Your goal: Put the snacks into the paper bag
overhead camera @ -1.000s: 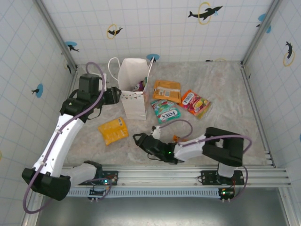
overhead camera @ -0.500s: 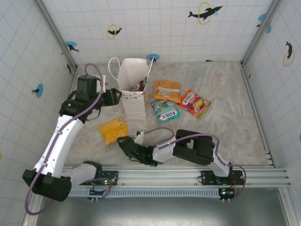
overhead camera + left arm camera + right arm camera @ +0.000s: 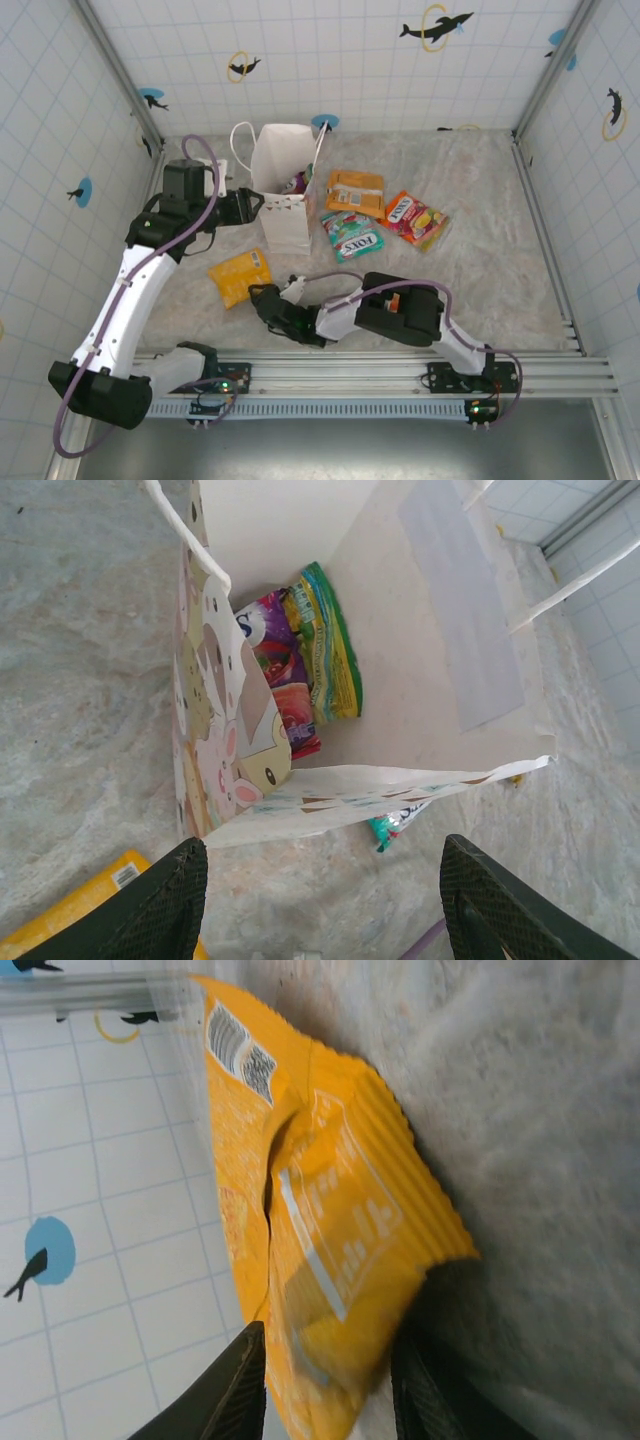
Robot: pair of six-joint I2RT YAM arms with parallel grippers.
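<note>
1. Marbled table (image 3: 480, 270) carries the upright paper bag (image 3: 285, 215); we see the green packet (image 3: 330, 640) and purple packet (image 3: 270, 650) inside it.
2. We find the left end effector (image 3: 250, 207), fingers spread, at the bag's 9 o'clock.
3. The right end effector (image 3: 262, 297) (fingers apart) straddles the 5 o'clock corner of the yellow-orange packet (image 3: 240, 276).

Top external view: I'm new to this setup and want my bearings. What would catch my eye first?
The printed paper bag stands back left, a purple packet and a green packet already inside. In front, the right gripper reaches across, jaws straddling a corner of the yellow-orange packet. An orange packet, a teal packet and a red-yellow packet lie right of it.
</note>
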